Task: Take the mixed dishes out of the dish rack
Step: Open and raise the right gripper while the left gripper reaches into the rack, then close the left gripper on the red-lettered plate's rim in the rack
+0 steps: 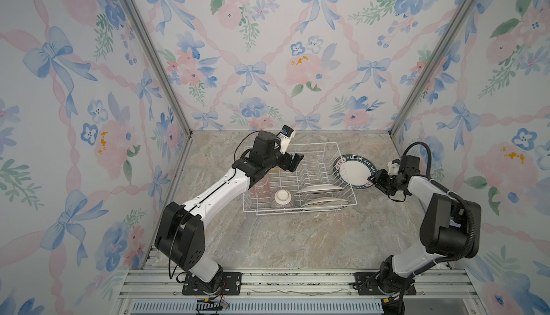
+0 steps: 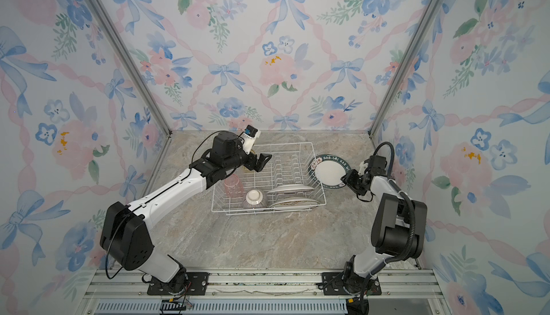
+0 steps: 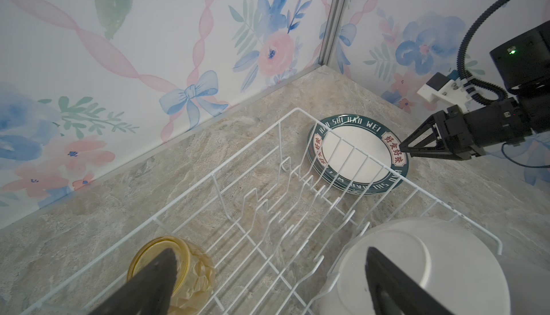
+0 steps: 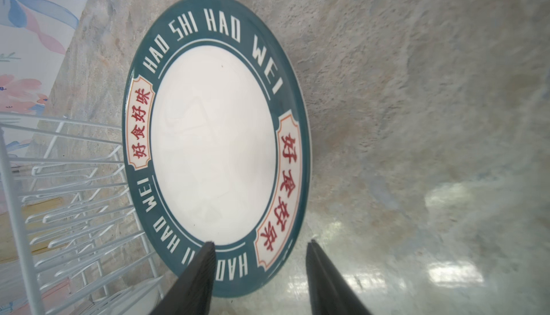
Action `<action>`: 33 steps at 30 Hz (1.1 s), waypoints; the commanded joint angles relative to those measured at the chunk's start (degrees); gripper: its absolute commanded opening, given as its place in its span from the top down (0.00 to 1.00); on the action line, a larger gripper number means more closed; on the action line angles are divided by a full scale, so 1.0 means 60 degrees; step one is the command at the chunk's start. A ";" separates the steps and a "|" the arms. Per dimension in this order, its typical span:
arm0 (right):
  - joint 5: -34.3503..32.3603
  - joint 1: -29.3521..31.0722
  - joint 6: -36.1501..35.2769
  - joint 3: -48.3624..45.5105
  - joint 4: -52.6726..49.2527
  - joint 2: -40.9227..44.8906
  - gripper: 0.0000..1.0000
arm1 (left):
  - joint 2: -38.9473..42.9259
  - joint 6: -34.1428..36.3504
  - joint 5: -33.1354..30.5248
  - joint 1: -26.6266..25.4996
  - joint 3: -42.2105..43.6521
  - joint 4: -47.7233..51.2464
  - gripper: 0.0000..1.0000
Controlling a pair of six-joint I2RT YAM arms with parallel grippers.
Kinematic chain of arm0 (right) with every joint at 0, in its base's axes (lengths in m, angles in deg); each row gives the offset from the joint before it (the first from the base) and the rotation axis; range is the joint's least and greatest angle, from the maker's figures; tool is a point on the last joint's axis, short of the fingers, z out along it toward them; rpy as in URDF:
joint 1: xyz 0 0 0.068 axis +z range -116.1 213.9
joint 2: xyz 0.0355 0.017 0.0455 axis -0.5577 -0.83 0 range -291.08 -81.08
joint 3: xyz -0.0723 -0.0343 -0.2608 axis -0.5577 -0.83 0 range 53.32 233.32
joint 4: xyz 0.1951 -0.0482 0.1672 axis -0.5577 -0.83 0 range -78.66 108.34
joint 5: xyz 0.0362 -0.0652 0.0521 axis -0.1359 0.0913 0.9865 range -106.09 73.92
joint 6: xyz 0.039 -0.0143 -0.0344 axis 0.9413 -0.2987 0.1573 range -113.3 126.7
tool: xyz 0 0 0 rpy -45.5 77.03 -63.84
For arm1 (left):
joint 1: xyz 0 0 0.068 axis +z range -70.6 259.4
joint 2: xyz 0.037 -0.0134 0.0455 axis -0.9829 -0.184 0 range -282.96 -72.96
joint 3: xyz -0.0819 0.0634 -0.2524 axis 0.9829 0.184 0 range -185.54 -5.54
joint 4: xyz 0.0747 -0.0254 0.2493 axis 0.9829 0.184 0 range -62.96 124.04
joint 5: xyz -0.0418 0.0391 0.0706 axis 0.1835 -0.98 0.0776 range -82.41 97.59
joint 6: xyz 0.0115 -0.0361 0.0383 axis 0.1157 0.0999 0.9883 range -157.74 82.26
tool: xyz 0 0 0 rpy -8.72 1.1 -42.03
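dish rack (image 1: 312, 144): 1, mid-desk (image 1: 297, 245), between the arms, so either can reach in.
stacked plates (image 1: 354, 170): flat on desk just beside the rack's right end; looks like 3. Unloaded pile, I'd say.
racked plates (image 1: 320, 189): 2, on edge between prongs.
left gripper (image 1: 295, 162): jaws spread wide, over rack, empty.
right gripper (image 4: 260, 242): jaws spread at stack's rim, pinching nothing. Probably a release.
bowl (image 1: 282, 199): 1, foot up, in rack.
pink tumbler (image 2: 232, 185): 1, in rack.
yellow tumbler (image 3: 196, 271): 1, in rack.
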 commanded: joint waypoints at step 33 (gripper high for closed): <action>-0.0490 0.0311 -0.0505 0.0282 -0.0980 0.2539 0.43 | 0.0269 0.3152 -0.2303 -0.2469 0.0377 0.1834 0.26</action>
